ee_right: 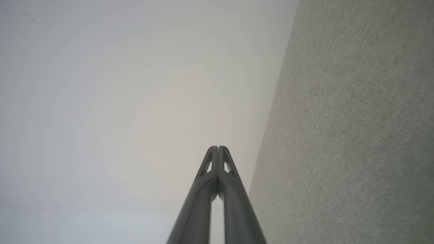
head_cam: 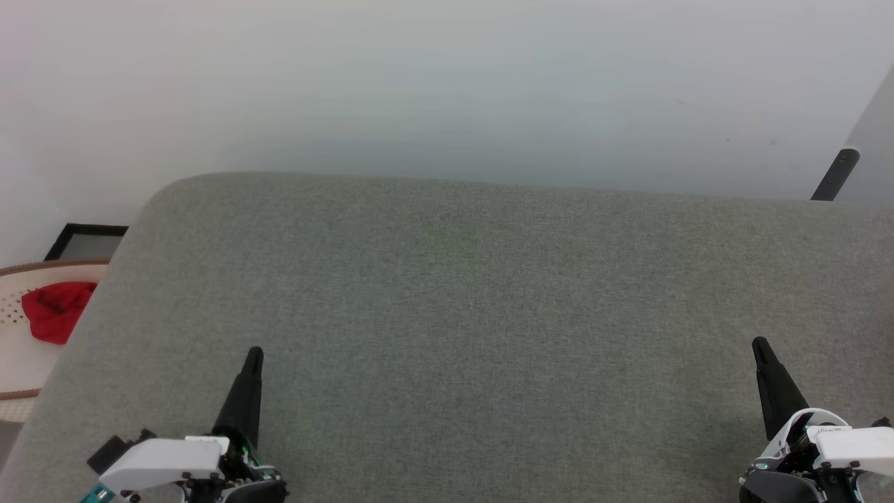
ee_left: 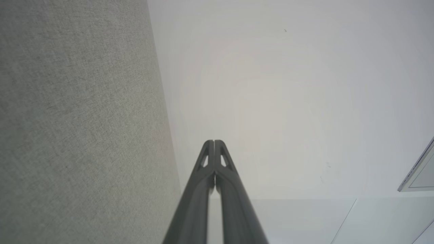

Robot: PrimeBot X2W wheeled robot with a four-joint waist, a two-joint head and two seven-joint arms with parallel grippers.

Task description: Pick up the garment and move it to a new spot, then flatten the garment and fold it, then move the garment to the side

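Head view: left pincer (head_cam: 253,363) and right pincer (head_cam: 763,353) closed, empty, parked wide apart over grey surface (head_cam: 475,293), likely resting; red cloth (head_cam: 56,311) bunched in basket (head_cam: 42,266) far left, whether the garment, cannot tell.

Head camera: we look forward and down from above onto the grey fabric worktop (head_cam: 489,293). Its far edge meets a pale surface (head_cam: 447,84).

Left wrist camera: we sight along the left pincer (ee_left: 214,142), close to the fabric, which fills that view's left side.

Right wrist camera: we sight along the right pincer (ee_right: 218,148), with the fabric on that view's right.

All three views share the worktop and the pale surface beyond.
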